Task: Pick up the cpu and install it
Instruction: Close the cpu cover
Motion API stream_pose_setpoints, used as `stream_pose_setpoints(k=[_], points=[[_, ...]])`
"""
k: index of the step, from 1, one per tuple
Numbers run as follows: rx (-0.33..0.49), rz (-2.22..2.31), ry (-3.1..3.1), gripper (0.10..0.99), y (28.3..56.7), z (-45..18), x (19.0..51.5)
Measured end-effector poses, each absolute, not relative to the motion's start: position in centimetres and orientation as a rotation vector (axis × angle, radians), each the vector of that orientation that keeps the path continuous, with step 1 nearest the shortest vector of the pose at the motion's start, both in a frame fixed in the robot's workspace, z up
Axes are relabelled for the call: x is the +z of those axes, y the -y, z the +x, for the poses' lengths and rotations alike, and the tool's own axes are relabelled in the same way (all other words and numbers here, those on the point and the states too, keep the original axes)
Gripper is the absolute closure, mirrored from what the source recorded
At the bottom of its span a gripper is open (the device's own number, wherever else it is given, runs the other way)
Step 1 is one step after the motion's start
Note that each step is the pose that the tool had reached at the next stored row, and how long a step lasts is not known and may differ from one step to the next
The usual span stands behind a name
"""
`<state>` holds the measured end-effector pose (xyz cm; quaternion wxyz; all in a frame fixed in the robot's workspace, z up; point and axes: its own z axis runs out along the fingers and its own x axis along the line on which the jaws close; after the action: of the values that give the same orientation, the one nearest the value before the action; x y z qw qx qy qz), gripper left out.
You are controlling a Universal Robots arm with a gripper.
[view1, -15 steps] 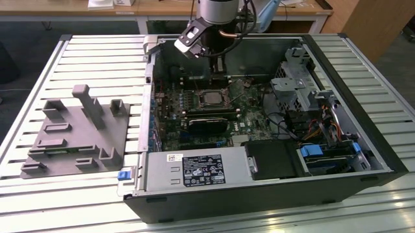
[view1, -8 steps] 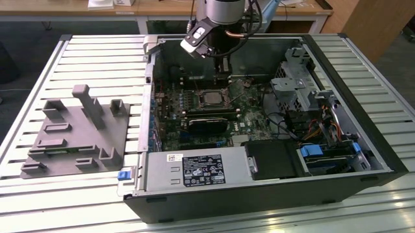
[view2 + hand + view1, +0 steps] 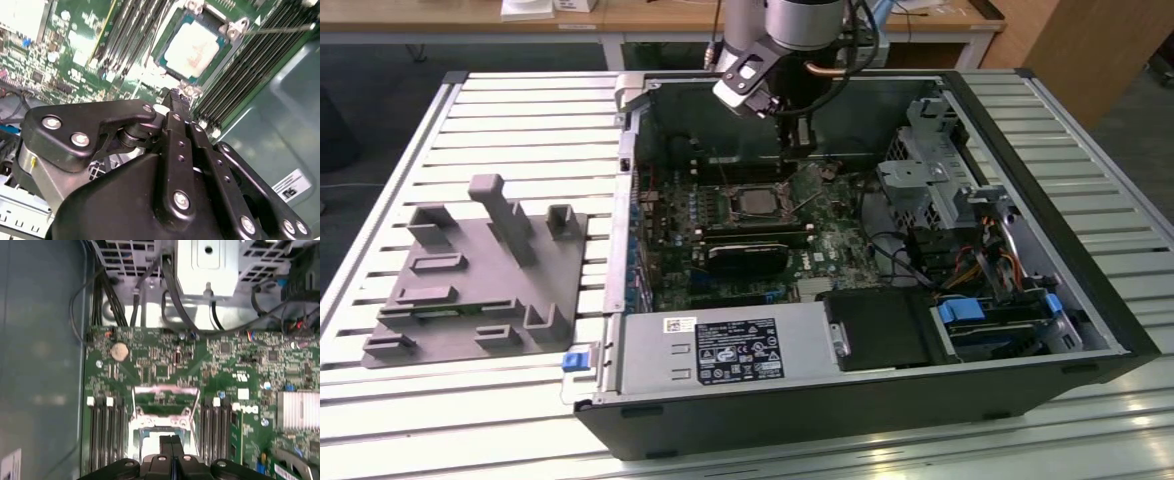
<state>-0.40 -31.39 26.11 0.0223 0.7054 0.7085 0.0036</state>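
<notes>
- One pincer (image 3: 798, 148), clenched on nothing, hangs just above the motherboard (image 3: 841, 235), close over the cpu (image 3: 192, 47).
- Cpu lies flat in its socket (image 3: 162, 59), silver top up, apparently seated.
- Computer case (image 3: 854, 410) lies open-side-up on the counter (image 3: 520, 110), giving access from above.

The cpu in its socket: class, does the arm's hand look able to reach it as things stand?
Probably yes: the hand hangs close above the cpu inside the open computer case, and nothing covers the chip's metal top.
</notes>
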Motion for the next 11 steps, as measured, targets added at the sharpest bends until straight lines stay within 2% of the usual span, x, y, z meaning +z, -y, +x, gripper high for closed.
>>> stream_pose_setpoints(k=[11], points=[[0.006, 2.186, -2.196, 0.980, 30.8, 1.4, 25.8]])
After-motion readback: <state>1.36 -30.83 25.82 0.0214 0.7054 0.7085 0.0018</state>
